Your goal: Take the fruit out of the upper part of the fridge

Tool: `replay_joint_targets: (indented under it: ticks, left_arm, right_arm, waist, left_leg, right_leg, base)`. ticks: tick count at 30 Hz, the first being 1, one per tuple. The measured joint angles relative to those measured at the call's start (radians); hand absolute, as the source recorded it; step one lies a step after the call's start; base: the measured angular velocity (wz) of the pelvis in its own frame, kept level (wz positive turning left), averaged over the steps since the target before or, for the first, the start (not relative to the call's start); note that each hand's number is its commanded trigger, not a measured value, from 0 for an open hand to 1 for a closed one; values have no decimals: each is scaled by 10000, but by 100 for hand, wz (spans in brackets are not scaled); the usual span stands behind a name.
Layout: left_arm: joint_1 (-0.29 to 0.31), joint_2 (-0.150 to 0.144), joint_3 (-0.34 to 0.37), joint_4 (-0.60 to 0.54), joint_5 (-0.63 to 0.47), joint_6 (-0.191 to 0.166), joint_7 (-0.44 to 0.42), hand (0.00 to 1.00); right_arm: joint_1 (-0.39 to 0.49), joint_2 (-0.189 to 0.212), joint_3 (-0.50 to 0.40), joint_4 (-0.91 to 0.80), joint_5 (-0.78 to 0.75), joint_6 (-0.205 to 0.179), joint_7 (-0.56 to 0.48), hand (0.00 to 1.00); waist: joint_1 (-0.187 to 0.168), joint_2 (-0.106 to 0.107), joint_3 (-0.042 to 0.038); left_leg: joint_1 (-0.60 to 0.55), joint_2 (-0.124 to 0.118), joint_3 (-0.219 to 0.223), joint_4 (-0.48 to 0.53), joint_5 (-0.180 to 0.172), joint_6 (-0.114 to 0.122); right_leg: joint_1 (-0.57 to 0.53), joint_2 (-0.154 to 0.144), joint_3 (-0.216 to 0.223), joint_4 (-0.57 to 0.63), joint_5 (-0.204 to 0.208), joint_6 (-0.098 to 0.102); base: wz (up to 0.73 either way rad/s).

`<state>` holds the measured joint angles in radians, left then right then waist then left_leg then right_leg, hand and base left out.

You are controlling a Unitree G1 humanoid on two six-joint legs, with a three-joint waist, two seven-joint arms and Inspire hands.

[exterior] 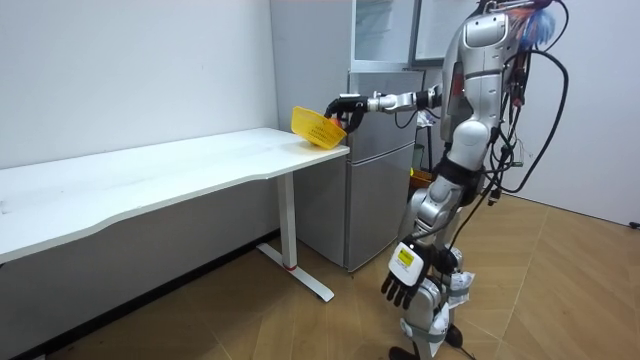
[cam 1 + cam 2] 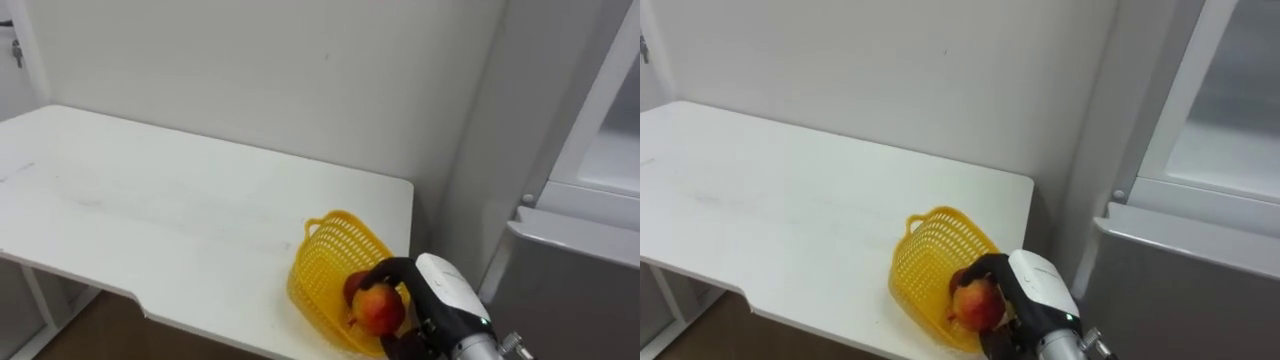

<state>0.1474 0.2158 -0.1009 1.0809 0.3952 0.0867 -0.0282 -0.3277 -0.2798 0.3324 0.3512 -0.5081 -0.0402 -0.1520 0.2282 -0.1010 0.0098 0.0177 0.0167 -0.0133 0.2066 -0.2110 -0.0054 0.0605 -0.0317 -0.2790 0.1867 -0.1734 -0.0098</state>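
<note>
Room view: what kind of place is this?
Likely a test room staged as a kitchen corner: a grey fridge, a long white table against a bare wall, and a yellow basket at its end.

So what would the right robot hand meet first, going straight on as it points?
Most likely the yellow basket: the right robot hand, curled round a fruit, points into its opening.

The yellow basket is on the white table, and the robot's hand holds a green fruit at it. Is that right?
Not quite. The fruit is red and orange, not green; the left eye view shows it. The rest holds: the right hand grips it at the yellow basket on the white table. The left hand hangs low beside the leg.
</note>
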Motion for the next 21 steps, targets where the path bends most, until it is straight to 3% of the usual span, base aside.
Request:
replay_joint_targets:
  ticks: [1, 9, 14, 21]
  left_arm:
    - [-6, 0, 0, 0, 0, 0, 0, 0]
    - [21, -4, -5, 1, 6, 43, 16, 0]
    - [-71, -4, -2, 2, 11, 36, -23, 0]
    - [-53, 1, 20, 0, 11, -14, -26, 0]
  right_arm:
    - [0, 0, 0, 0, 1, 0, -1, 0]
    - [-81, 9, -2, -18, 176, 50, -119, 0]
    - [-578, 19, -2, -25, 347, 117, -145, 0]
    - [-1023, 51, -1, -31, 810, -22, -225, 0]
  waist:
    - [-2, -6, -3]
    - [28, -141, -2]
    - [245, -195, 51]
    - [494, -215, 47]
  left_leg:
    - [10, -6, -27, 3, 0, 0]
    - [35, -27, -40, 6, 3, 4]
    - [58, -25, 14, -13, 3, 4]
    - [106, -18, -1, -17, 3, 5]
  right_leg:
    - [23, -2, 0, -4, 0, 0]
    - [76, -13, 8, -15, -8, 12]
    - [55, -9, 21, -36, -10, 13]
    - [83, -18, -141, -36, -8, 15]
  base:
    - [7]
    - [1]
    - [-3]
    - [1]
